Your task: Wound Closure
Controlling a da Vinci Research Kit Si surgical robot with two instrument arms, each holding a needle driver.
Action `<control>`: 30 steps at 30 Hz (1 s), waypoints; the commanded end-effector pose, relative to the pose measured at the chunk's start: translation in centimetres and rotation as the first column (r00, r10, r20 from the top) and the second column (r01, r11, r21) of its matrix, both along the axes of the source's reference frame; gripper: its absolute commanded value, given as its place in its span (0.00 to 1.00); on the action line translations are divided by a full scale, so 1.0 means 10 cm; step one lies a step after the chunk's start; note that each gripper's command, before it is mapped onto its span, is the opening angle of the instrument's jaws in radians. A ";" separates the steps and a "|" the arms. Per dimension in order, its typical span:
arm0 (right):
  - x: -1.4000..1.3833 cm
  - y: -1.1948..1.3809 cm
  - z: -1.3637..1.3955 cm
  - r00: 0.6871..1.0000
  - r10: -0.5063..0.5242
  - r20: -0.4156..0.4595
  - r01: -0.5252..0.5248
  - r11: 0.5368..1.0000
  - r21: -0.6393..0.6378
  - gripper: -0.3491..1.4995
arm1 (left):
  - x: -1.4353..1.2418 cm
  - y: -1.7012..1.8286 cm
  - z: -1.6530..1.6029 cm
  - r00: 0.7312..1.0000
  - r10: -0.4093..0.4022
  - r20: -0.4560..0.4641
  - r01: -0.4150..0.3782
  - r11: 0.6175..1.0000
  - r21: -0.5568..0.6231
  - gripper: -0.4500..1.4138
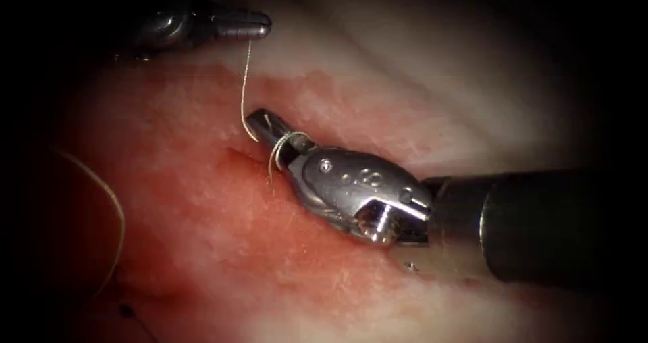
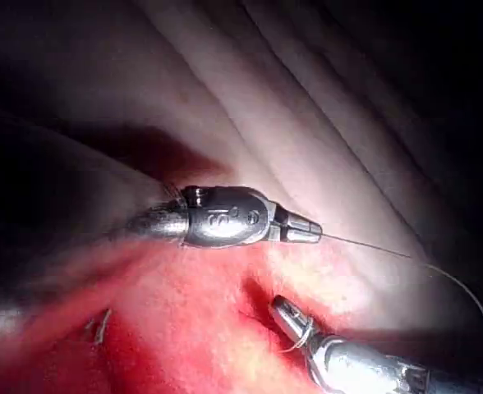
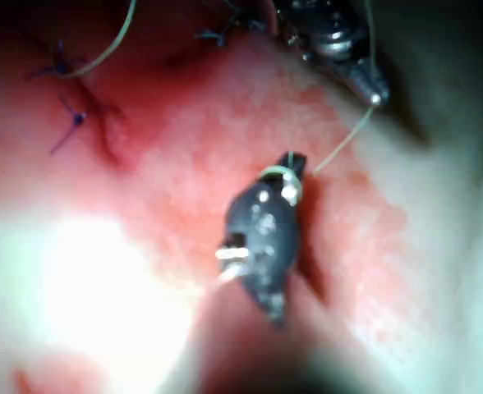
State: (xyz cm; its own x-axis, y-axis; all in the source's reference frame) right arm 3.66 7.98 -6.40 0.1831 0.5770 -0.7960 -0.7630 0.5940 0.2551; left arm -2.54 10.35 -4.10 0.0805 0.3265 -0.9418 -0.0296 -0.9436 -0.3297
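The left tool [image 1: 260, 25] sits at the top left of the endoscope view with its jaws clamped on the thread [image 1: 244, 90], which hangs from the tip down toward the right tool [image 1: 264, 121]. That one comes in from the right and lies low over the tissue [image 1: 202, 235], its jaws pressed together with nothing visibly pinched between them, while the thread is looped a couple of times around them (the wraps sit just behind the tip, close to the wrist joint). One strand trails off the loops down onto the reddened tissue beside the cut [image 1: 239, 155]. Another length of thread [image 1: 111, 208] curves along the left side, well apart from both tools. The right wrist view shows the same wraps around the right tool [image 3: 289, 164], with the line running up to the left tool [image 3: 371, 92]. The needle can't be made out anywhere, so no telling where it is.
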 end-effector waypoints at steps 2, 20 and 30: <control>0.011 -0.008 0.007 0.996 -0.044 0.078 0.047 0.998 -0.033 0.00 | -0.015 0.014 0.015 1.000 -0.005 -0.016 0.006 1.000 0.006 0.05; 0.022 -0.060 -0.026 0.973 -0.119 0.200 0.134 0.989 -0.064 0.00 | -0.078 0.122 0.057 0.993 -0.094 -0.070 0.096 0.995 0.016 0.05; 0.020 -0.078 -0.041 0.971 -0.136 0.196 0.150 0.987 -0.056 0.00 | -0.092 0.150 0.075 0.991 -0.107 -0.077 0.109 0.994 0.017 0.05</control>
State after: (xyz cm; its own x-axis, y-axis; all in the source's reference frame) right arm 3.78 7.22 -6.85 0.4133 0.4793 -0.7742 -0.7003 0.7108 0.0662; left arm -3.42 11.83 -3.38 0.0425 0.3406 -0.9393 -0.1572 -0.9261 -0.3429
